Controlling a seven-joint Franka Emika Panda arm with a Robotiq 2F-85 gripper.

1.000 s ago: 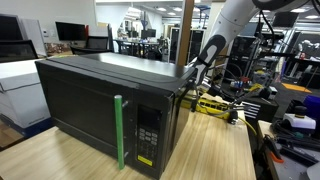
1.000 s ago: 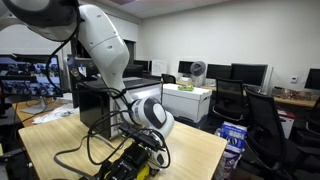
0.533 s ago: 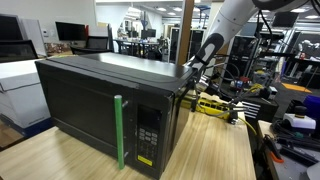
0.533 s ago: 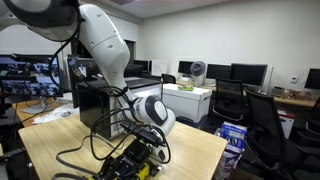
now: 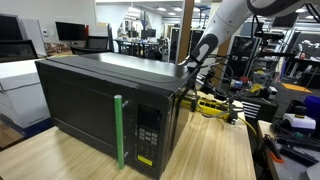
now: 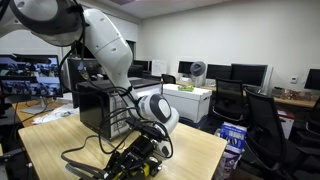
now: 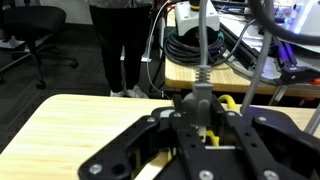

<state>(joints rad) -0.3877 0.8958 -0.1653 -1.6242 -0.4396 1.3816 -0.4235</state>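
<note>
My gripper (image 7: 200, 135) hangs just above a light wooden table (image 7: 70, 125). Its black fingers are closed around a grey plug (image 7: 198, 105) whose ribbed cable runs up and away. A yellow object (image 7: 228, 102) shows just behind the fingers. In an exterior view the gripper (image 5: 190, 72) is at the back right corner of a black microwave (image 5: 100, 95) with a green door handle (image 5: 118, 130), above a yellow device (image 5: 212, 107) on the table. In the exterior view from behind, the arm reaches down toward yellow parts (image 6: 135, 168) at the bottom edge, with the gripper out of view.
Loose black cables (image 6: 85, 160) lie on the table beside the gripper. A person's legs (image 7: 122, 45) and an office chair (image 7: 30, 35) stand beyond the table edge. Desks with monitors (image 6: 245, 75) and chairs (image 6: 275, 120) fill the room.
The arm has shifted slightly toward the microwave's back. The gripper stays low by the yellow device with its fingers unchanged.
</note>
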